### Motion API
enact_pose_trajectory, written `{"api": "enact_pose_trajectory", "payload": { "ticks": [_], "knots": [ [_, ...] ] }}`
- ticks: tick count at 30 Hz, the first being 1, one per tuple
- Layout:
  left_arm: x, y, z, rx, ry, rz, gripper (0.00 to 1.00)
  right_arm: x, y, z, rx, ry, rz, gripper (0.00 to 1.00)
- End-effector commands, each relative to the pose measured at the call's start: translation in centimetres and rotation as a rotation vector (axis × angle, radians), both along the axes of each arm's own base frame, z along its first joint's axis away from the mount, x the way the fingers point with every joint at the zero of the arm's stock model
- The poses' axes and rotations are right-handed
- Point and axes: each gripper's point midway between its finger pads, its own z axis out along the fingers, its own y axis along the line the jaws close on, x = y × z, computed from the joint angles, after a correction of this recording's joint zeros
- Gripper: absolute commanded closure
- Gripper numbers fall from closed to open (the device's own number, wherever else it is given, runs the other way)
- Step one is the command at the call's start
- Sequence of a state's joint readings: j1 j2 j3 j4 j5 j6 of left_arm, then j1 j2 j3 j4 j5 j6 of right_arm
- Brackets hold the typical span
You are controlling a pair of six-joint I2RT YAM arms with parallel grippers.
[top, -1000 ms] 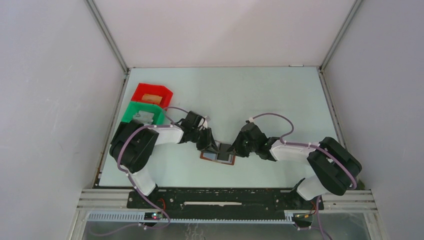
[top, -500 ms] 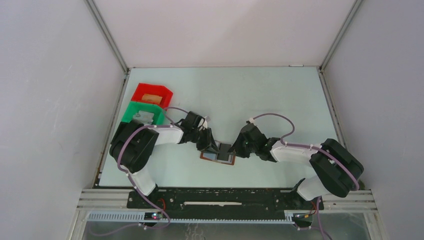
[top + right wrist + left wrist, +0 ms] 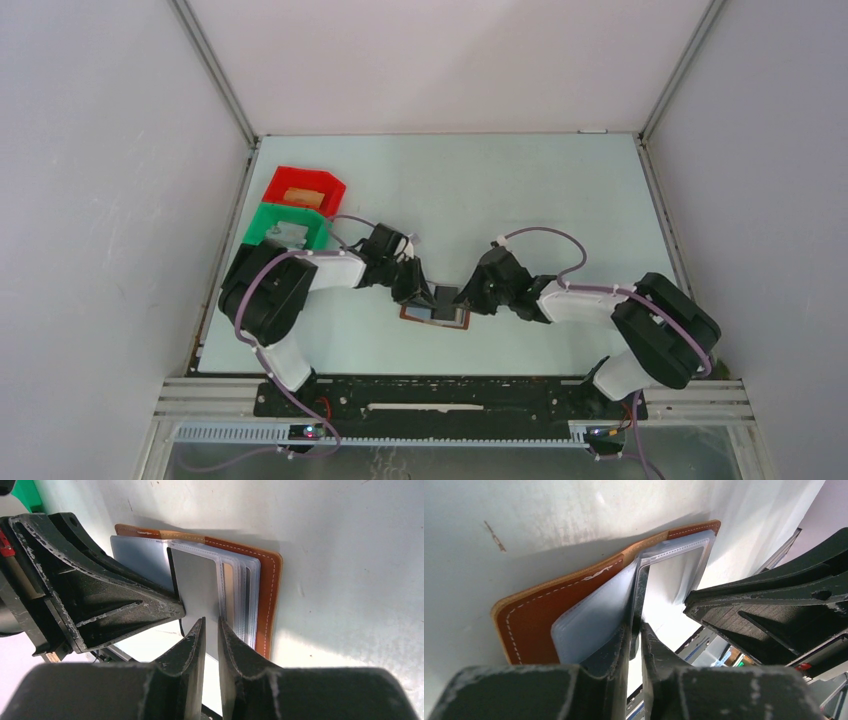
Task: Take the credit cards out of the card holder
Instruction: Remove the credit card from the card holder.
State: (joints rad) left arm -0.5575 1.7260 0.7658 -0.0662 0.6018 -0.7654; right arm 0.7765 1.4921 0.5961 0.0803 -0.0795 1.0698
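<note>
Here, setting: the card holder lies open and flat on the table, between the two arms and near their bases.
Card holder: brown stitched leather, its stack of clear pockets fanned upward off the right-hand panel.
Left gripper: fingers pressed nearly together on the dark edge of a grey card, which they appear to pinch.
Right gripper: fingers close together on the seamed edge of the clear sleeve that holds the grey card; the sleeve seems to be pinched there.
Other cards: a tan card shows as a narrow strip inside a pocket behind the grey one.
Handling, cards: judged light, thin and stiff, with smooth faces likely to slip; best taken by a free short edge and drawn straight along the pocket.
Handling, sleeves: judged soft and floppy, so they probably bend and follow the card unless held back.
Handling, holder: light enough to lift or slide with any pull; it likely needs bracing at the sleeve or leather.
</note>
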Motion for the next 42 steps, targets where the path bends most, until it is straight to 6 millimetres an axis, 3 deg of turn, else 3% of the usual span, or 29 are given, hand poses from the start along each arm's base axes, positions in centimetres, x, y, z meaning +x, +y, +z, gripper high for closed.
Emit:
{"api": "enact_pose_trajectory", "payload": {
  "ticks": [1, 8, 17, 34, 42],
  "knots": [
    [-0.3, 0.2, 0.5, -0.01, -0.025, -0.01, 0.86, -0.8, -0.8, -2.6, -0.069, 0.054, -0.007, 0.77],
    [-0.1, 0.3, 1.1, -0.025, -0.047, 0.008, 1.0, -0.9, -1.1, -3.3, -0.066, 0.072, -0.017, 0.77],
    [0.0, 0.7, 2.0, -0.046, -0.094, 0.017, 1.0, -1.1, -2.0, -3.5, -0.043, 0.081, -0.047, 0.77],
    [0.6, 3.2, 0.6, -0.002, -0.058, 0.068, 1.0, -1.4, -2.0, -3.2, -0.037, 0.069, -0.038, 0.75],
    [1.4, 3.3, 2.3, -0.027, -0.107, 0.08, 0.99, -1.4, -1.9, -3.2, -0.033, 0.066, -0.031, 0.76]
  ]
}}
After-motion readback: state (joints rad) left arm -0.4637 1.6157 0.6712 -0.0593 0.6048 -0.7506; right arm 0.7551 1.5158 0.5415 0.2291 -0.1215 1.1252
